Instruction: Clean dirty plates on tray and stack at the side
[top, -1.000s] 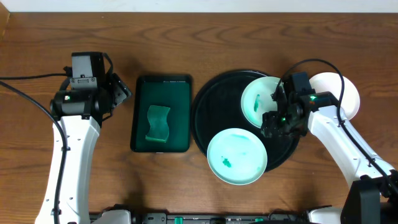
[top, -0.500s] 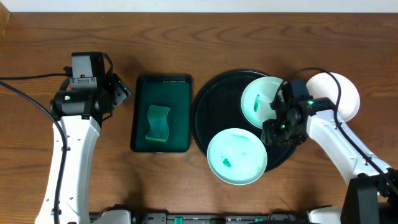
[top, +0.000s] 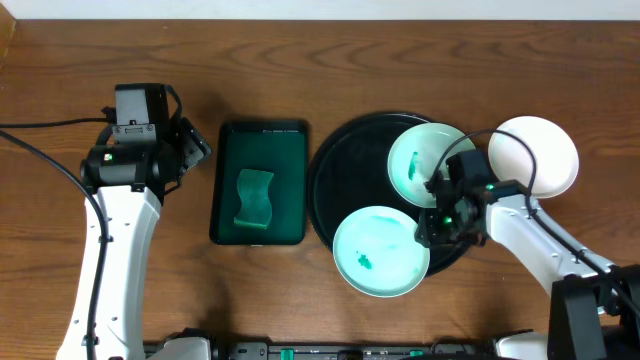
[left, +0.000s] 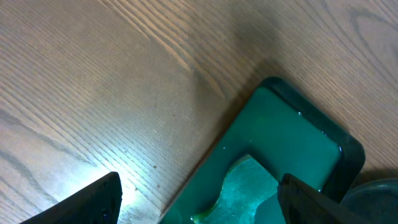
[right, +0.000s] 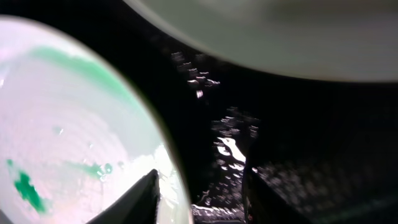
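Observation:
Two plates with green smears lie on the round black tray (top: 345, 185): an upper plate (top: 420, 160) and a lower plate (top: 378, 250) that overhangs the tray's front rim. A clean white plate (top: 535, 160) rests on the table to the right of the tray. My right gripper (top: 432, 228) is at the lower plate's right rim. In the right wrist view its jaws (right: 202, 183) straddle the lower plate's (right: 68, 124) rim. One finger lies over the plate and the other stands apart on the wet tray (right: 205, 124). My left gripper (top: 195, 150) hangs open, wide, near the green tray's left corner.
A dark green rectangular tray (top: 285, 160) left of the black tray holds a green sponge (top: 254, 197). The left wrist view shows that sponge (left: 242, 190) and the green tray (left: 292, 137) below the open fingers (left: 93, 202). The upper plate (right: 280, 31) looms close above the right jaws.
My right gripper has moved left and toward the front, from beside the upper plate to the lower plate's right rim, and its jaws have narrowed. The left arm has not moved.

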